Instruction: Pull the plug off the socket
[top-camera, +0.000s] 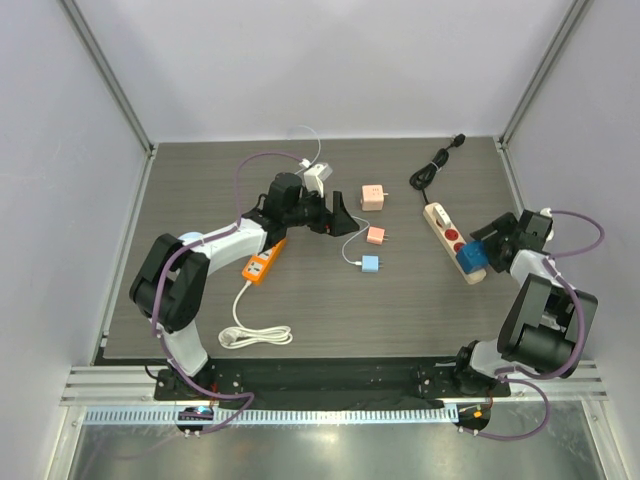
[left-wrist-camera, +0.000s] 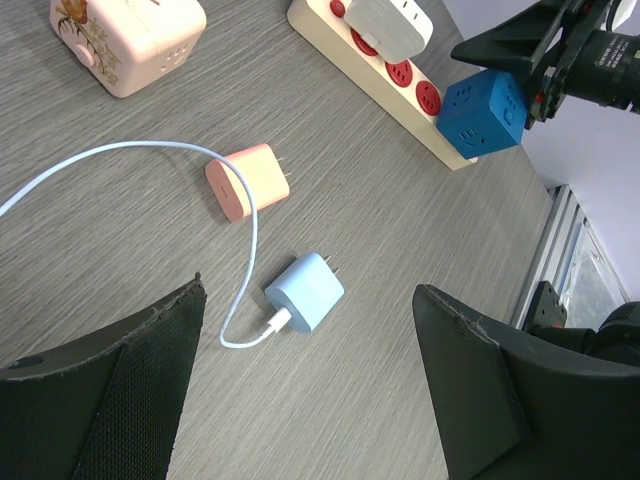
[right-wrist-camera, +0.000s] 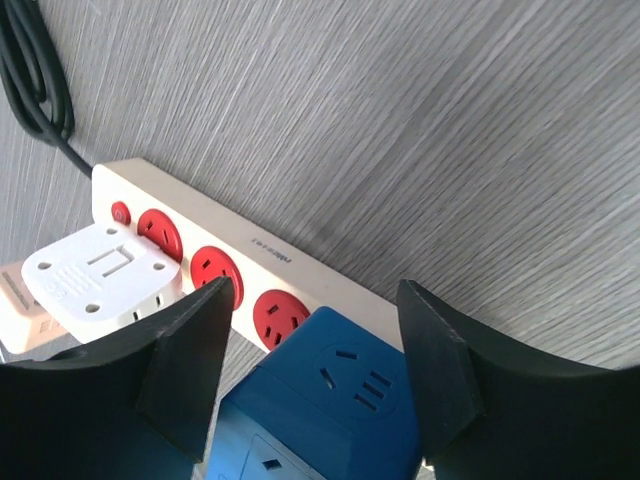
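The plug was seated at the socket's near end, straddled by the spread, non-gripping right gripper; the left gripper was held spread too.

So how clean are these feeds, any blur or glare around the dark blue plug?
Top view: even light, soft shadows, the dark blue cube plug small but sharp. Left wrist view: crisp wood grain, own fingers dark and close. Right wrist view: the long beige power strip sharp, no glare; right pincer fingers soft at the frame's bottom.
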